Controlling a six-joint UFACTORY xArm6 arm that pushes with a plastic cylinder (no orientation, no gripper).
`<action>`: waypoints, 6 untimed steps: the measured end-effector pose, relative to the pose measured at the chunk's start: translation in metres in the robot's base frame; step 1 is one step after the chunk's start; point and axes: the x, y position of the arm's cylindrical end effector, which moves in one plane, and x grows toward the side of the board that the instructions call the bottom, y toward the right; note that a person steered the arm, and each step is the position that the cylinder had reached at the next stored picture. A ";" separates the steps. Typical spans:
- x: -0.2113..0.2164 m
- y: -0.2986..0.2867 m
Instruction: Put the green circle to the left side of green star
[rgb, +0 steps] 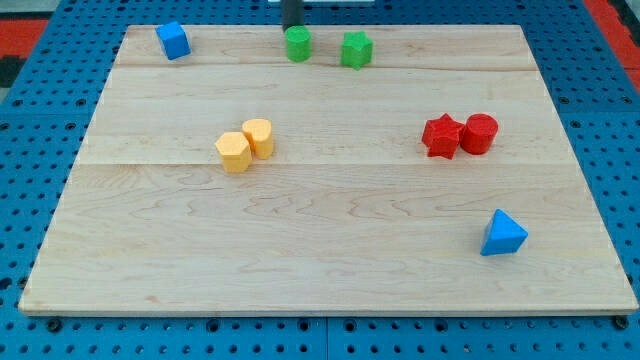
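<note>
The green circle (298, 44) already sits just left of the green star (356, 49); the tip (294, 29), with no pincer to open or close, touches its far side; only backing off seems left.

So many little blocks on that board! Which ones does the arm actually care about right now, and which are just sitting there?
Part of the job:
green circle, just below my tip, at the view's top
green star, just to the circle's right

Just lying about:
blue cube
two yellow blocks
red star
red cylinder
blue triangular block
</note>
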 end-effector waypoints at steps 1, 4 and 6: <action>0.007 -0.027; -0.001 -0.014; -0.001 -0.079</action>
